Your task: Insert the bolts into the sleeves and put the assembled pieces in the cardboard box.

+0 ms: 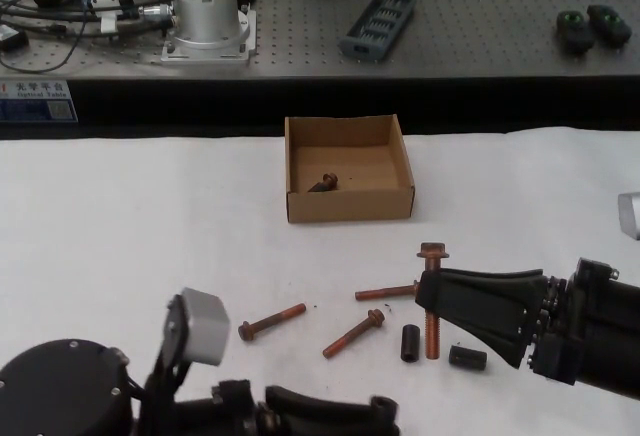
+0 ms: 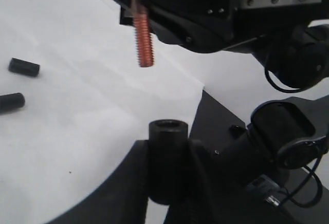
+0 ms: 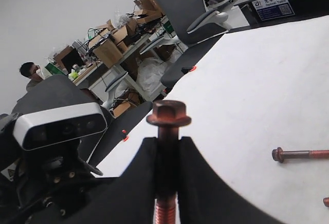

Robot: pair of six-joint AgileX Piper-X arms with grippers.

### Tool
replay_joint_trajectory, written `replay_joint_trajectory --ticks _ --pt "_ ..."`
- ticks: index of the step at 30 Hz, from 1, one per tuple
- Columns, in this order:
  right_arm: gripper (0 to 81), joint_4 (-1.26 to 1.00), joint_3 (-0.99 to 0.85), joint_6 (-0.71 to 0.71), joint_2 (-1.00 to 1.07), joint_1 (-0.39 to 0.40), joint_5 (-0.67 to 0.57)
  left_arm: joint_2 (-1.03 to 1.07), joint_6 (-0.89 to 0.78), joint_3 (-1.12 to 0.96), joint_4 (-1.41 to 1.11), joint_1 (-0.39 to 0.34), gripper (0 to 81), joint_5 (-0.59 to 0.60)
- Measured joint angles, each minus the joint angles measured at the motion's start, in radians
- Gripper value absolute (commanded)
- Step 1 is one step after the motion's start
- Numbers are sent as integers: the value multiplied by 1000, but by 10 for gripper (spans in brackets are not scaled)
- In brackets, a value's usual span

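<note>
the white sheet's (image 1: pixel 120 226) left half lies bare, and an open strip crosses mid-frame between the cardboard box (image 1: pixel 349 201) and the loose bolts (image 1: pixel 272 322) and sleeves (image 1: pixel 411 342) at lower centre. the right gripper (image 1: pixel 428 294) with its upright bolt (image 1: pixel 432 336) blocks the lower right, the left arm (image 1: pixel 60 391) the bottom left; air separates the bolt's tip from the sleeve (image 2: pixel 168 129) in the left gripper (image 2: pixel 168 154).

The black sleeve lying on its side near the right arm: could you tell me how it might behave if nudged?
The sleeve is a short cylinder resting on its side, so it would probably roll if pushed across its length. It looks rigid and small, so it is likely light and unlikely to deform. It may also skid on the white sheet.
</note>
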Motion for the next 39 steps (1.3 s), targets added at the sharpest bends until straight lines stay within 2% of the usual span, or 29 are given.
replay_joint_trajectory --ticks 9,24,39 --pt "51 0 0 5 0 0 -12 35 2 0 -1 -16 83 22" --pt "51 -53 0 5 43 0 -33 47 84 -61 18 -17 83 -89" --pt "51 -142 -38 45 121 0 -91 47 112 -65 64 -17 83 -94"
